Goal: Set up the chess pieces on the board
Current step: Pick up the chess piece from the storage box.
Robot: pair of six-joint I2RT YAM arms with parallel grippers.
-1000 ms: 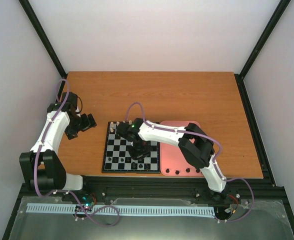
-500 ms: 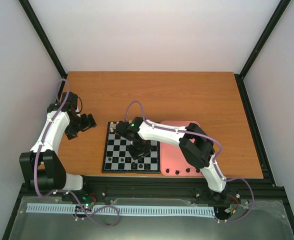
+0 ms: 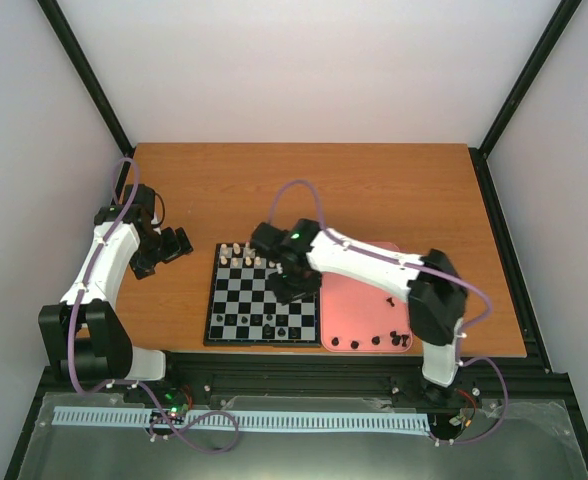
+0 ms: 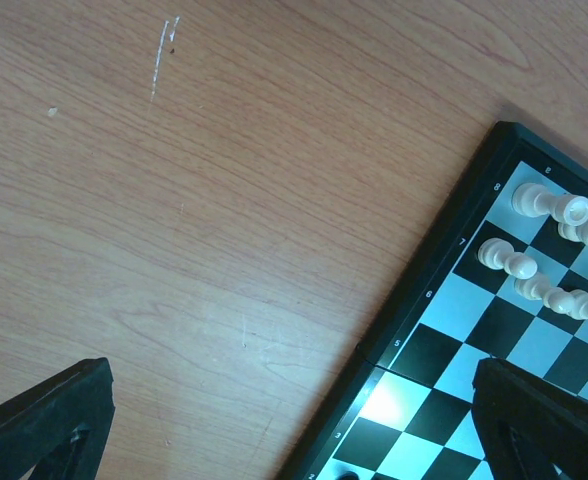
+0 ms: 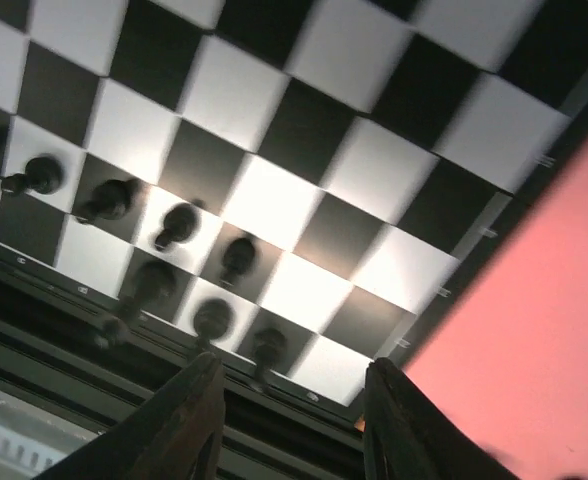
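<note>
The board point(image 3: 236, 302) lies at the table's front middle. Cream-white pieces line its far rows, and several black chess pieces point(image 3: 265, 327) stand on its near rows. My right gripper point(image 3: 296, 285) hovers above the board's right side. In the right wrist view the right gripper point(image 5: 292, 430) is open with nothing between its fingers point(image 5: 189, 420). Below it black chess pieces point(image 5: 236, 258) stand on the board point(image 5: 274, 120) near its front edge. More black pieces point(image 3: 376, 340) lie on the pink tray. My left gripper point(image 3: 169, 248) is open over bare table left of the board.
The pink tray point(image 3: 359, 290) sits against the board's right edge, seen too as the pink tray point(image 5: 534, 330). The left wrist view shows wood table point(image 4: 174, 200), the board's corner point(image 4: 444, 300) and white pieces point(image 4: 554, 210). Black frame rails run along the table's front edge.
My right gripper opened, lifted off the board's front squares and moved back and right. Its elbow swung right, uncovering the tray's pieces. The left arm stayed still.
</note>
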